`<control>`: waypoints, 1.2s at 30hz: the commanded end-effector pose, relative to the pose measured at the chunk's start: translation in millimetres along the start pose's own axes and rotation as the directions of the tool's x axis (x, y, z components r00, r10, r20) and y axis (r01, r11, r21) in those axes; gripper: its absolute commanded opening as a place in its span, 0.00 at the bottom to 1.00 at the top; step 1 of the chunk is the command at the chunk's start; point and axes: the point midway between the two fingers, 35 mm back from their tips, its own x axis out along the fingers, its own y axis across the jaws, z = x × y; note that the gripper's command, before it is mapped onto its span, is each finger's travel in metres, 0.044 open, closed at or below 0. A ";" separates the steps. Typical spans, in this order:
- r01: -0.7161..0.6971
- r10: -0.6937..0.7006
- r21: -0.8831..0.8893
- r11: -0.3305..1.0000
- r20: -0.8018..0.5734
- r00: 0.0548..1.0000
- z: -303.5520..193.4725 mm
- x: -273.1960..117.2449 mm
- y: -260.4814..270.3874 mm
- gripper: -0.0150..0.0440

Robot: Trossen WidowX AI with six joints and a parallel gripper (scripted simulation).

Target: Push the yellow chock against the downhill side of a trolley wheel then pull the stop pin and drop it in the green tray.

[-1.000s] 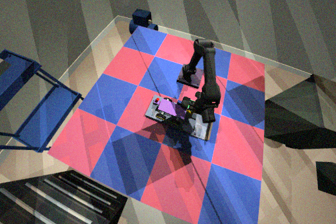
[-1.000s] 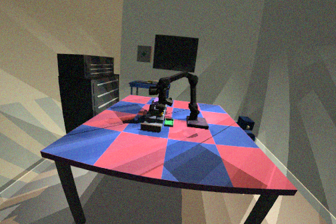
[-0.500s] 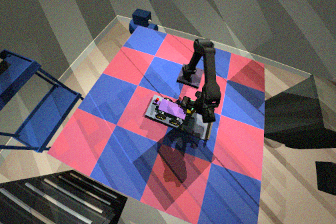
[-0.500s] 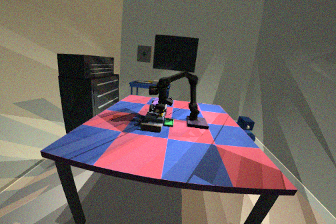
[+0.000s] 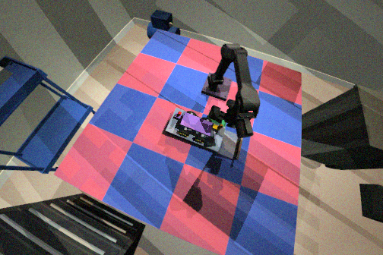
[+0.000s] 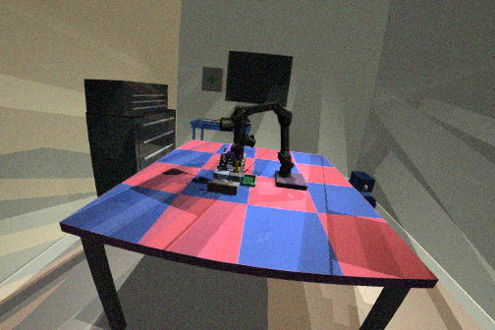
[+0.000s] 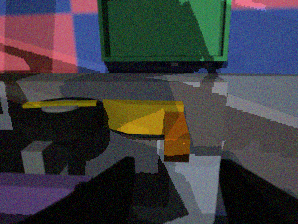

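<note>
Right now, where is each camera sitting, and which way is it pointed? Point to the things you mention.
Top: high above the checkered table (image 5: 144, 184) (image 6: 285, 234), looking steeply down; the whole black arm (image 5: 247, 86) (image 6: 261, 108) shows.
Exterior: beyond one table edge, looking across it towards a wall; the arm shows from base to gripper.
Wrist: on the arm near the gripper (image 7: 177, 172), looking past its two dark fingers at the chock (image 7: 137, 117) and the green tray (image 7: 165, 35) (image 6: 248, 181).
Top and exterior share the arm, table and purple-topped trolley (image 5: 194, 121).

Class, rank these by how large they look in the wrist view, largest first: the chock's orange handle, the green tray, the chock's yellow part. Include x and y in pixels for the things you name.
1. green tray (image 5: 223, 123) (image 6: 248, 181) (image 7: 150, 35)
2. yellow part (image 5: 215, 127) (image 6: 239, 165) (image 7: 135, 116)
3. orange handle (image 7: 176, 137)
</note>
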 end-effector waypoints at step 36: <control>0.013 0.208 1.000 -0.005 -0.012 0.978 -29.8 -27.9 213.7 0.58</control>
